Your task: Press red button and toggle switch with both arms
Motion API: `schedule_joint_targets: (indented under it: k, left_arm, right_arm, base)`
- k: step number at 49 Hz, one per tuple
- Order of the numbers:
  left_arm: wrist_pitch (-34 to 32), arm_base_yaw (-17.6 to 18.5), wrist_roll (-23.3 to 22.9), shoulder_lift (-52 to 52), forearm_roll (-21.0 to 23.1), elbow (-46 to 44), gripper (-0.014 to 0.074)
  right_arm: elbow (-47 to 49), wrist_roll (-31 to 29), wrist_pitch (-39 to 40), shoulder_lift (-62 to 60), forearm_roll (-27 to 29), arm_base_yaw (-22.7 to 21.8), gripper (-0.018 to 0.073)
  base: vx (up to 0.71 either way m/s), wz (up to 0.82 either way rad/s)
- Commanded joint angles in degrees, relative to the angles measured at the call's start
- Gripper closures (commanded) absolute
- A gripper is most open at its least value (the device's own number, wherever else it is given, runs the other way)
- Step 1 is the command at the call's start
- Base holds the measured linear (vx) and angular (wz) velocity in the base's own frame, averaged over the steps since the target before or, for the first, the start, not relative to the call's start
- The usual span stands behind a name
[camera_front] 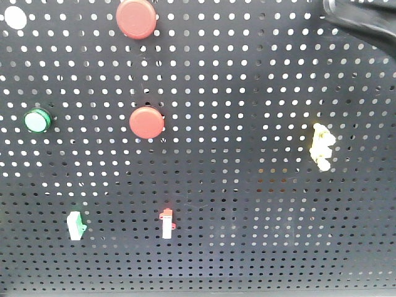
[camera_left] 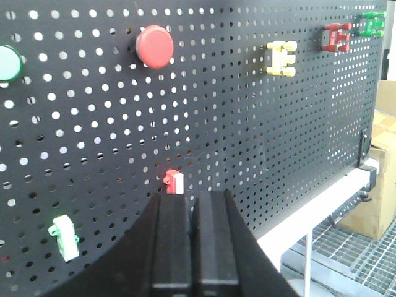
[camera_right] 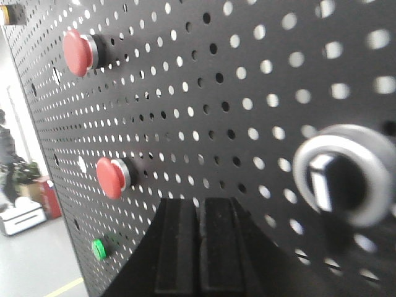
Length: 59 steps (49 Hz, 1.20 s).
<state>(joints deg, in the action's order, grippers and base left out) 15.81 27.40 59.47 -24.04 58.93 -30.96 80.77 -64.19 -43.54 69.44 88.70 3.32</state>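
Observation:
The larger red button (camera_front: 136,17) sits at the top of the black pegboard (camera_front: 247,204); the right wrist view shows it far off at the left (camera_right: 77,52), the lower of two red buttons there. It does not show in the left wrist view. The toggle switch (camera_right: 343,176), a black knob in a silvery ring, is close on the right of the right wrist view. My right gripper (camera_right: 201,201) is shut and empty, below and left of the switch and apart from it. My left gripper (camera_left: 193,195) is shut and empty, just under a red-tipped lever (camera_left: 174,182).
A smaller red button (camera_front: 146,122) has a green button (camera_front: 37,120) to its left. A yellow clip (camera_front: 322,145), a green-tipped lever (camera_front: 75,224) and a red-tipped lever (camera_front: 167,223) also stick out. A black arm part (camera_front: 362,17) fills the top right corner.

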Motion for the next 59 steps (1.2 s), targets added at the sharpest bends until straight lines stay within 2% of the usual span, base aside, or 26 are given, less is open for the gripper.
schedule_joint_targets:
  k: [1,14,15,32,44,51,59]
  left_arm:
    - [-3.0,0.0,-0.6,-0.5,1.8,-1.5,0.0594]
    - [-3.0,0.0,-0.6,-0.5,1.8,-1.5,0.0594]
    - [-3.1,0.0,-0.6,-0.5,1.8,-1.5,0.0594]
    - [-3.0,0.0,-0.6,-0.5,1.8,-1.5,0.0594]
    - [-3.0,0.0,-0.6,-0.5,1.8,-1.5,0.0594]
    - [-2.8,0.0,-0.6,-0.5,0.7,-1.5,0.0594]
    - [-1.9,0.0,-0.6,-0.5,-1.3,-1.2,0.0594]
  right_arm:
    - [2.7,-0.1,4.4,0.9,1.7,2.1,0.0562]
    - [3.0,-0.1,9.8,1.6,-3.0,2.5,0.0562]
    - [3.0,0.0,11.8,1.5,-4.8,2.3,0.0562]
    - [3.0,0.3,21.5,-0.3,-10.5,2.3,0.0562]
    - [3.0,0.8,17.8,-1.5,-13.0,2.3,0.0562]
    - [1.0,5.6,14.4,-3.2,-19.8,2.3,0.0562]
    - [-8.6,7.6,17.2,-9.2,-27.7,2.3,0.0562]
  base:
    - [0.00,0.00]
    - [0.00,0.00]
    - [0.00,0.00]
    - [0.00,0.00]
    - [0.00,0.00]
    - [0.00,0.00]
    - [0.00,0.00]
